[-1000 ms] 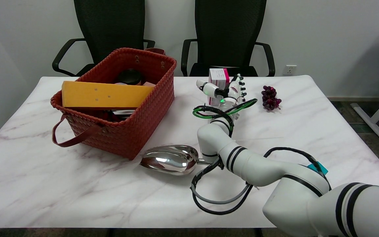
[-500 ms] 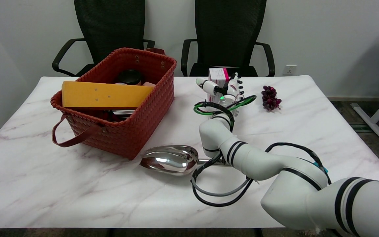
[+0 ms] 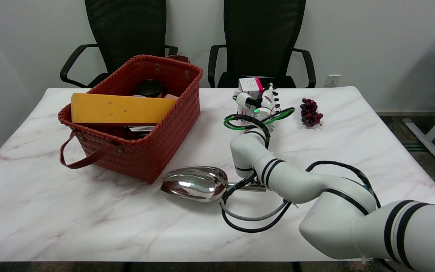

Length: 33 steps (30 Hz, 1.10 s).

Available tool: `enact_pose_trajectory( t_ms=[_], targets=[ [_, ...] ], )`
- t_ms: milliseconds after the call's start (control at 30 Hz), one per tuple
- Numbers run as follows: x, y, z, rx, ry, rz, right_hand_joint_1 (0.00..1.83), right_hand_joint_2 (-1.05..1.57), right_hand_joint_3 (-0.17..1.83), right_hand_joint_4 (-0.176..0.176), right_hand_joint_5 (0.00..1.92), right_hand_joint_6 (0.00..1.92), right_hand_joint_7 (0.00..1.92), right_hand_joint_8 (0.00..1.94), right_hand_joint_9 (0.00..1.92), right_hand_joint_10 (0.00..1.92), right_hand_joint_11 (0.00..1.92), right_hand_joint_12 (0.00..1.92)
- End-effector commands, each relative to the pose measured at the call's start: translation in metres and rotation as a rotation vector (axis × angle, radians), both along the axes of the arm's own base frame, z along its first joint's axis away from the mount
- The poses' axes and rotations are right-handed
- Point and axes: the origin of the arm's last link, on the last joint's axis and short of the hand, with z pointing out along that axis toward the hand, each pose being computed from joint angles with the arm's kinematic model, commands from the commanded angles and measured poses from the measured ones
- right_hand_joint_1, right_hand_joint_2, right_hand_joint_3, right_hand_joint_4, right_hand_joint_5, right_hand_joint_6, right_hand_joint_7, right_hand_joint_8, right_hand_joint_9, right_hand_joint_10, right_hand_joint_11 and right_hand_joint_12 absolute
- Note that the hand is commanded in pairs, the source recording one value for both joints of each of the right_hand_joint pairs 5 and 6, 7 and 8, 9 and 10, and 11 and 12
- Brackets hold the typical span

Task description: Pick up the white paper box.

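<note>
Head view: the white paper box (image 3: 250, 87), white with a pink band along its top and right edge, stands upright on the surface (image 3: 353, 143) in the upper middle of the frame, just in front of the right-hand black chair (image 3: 263, 37). Its long axis runs up and down, and only its upper part shows above the right robot hand (image 3: 257, 102).

That robot hand sits directly below the box in the picture, on its near side. One white finger lies against the box's left face while the dark-tipped fingers stand at its right face, so the box lies between them. The fingers look wrapped around the lower part of the box, and I judge this a grasp that has closed or is just short of closing; the contact points are partly hidden by the hand itself, so how firm it is cannot be told. Whether the box's base touches the surface is hidden too.

Since the box rises straight out of the grasp, the coming move turns on a plain vertical lift, keeping the tall box from tipping toward the chair.

A bunch of dark grapes (image 3: 310, 112) lies near on the right; the red woven basket (image 3: 164, 124) is well apart at the left; a metal scoop (image 3: 196, 183) lies lower down, beside the forearm.
</note>
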Motion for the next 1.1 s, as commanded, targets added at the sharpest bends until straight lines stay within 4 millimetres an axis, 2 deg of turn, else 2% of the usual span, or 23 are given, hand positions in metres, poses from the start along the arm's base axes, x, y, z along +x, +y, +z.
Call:
enact_pose_trajectory(
  t_ms=[33, 200, 267, 300, 400, 500, 533, 567, 667, 933, 1033, 1100],
  targets=[
    [-0.003, 0.0, 0.004, -0.009, -0.015, -0.01, 1.02, 1.12, 0.42, 0.0, 0.0, 0.0, 0.0, 0.0, 0.0, 0.0, 0.0, 0.0],
    [-0.004, 0.002, 0.005, -0.021, -0.012, -0.01, 1.03, 1.25, 0.59, 0.0, 0.0, 0.0, 0.0, 0.0, 0.0, 0.0, 0.0, 0.0],
    [-0.003, 0.002, 0.006, -0.03, -0.009, -0.008, 1.03, 1.28, 0.61, 0.0, 0.0, 0.0, 0.0, 0.0, 0.1, 0.1, 0.0, 0.0],
    [-0.002, 0.003, 0.007, -0.037, -0.006, -0.007, 1.03, 1.3, 0.63, 0.0, 0.0, 0.0, 0.07, 0.07, 0.17, 0.17, 0.03, 0.03],
    [0.0, 0.003, 0.007, -0.046, -0.003, 0.0, 1.03, 1.34, 0.68, 0.0, 0.03, 0.03, 0.37, 0.37, 0.37, 0.37, 0.26, 0.26],
    [0.002, 0.002, 0.008, -0.047, 0.001, 0.007, 1.03, 1.35, 0.71, 0.0, 0.32, 0.32, 0.62, 0.62, 0.56, 0.56, 0.39, 0.39],
    [0.003, 0.002, 0.008, -0.046, 0.003, 0.007, 1.03, 1.35, 0.72, 0.0, 0.49, 0.49, 0.71, 0.71, 0.63, 0.63, 0.46, 0.46],
    [0.002, 0.003, 0.008, -0.047, 0.002, 0.008, 1.03, 1.35, 0.73, 0.0, 0.54, 0.54, 0.73, 0.73, 0.66, 0.66, 0.47, 0.47],
    [0.002, 0.003, 0.008, -0.049, -0.01, 0.02, 1.03, 1.35, 0.75, 0.0, 0.64, 0.64, 0.79, 0.79, 0.7, 0.7, 0.51, 0.51],
    [0.008, 0.004, 0.01, -0.074, -0.009, 0.069, 1.03, 1.38, 0.76, 0.0, 0.73, 0.73, 0.84, 0.84, 0.74, 0.74, 0.57, 0.57],
    [0.017, 0.005, 0.01, -0.089, 0.018, 0.107, 1.01, 1.45, 0.71, 0.0, 0.88, 0.88, 0.99, 0.99, 0.86, 0.86, 0.87, 0.87],
    [0.023, 0.005, 0.011, -0.095, 0.031, 0.135, 1.03, 1.47, 0.69, 0.0, 0.95, 0.95, 1.05, 1.05, 0.94, 0.94, 0.99, 0.99]
  ],
)
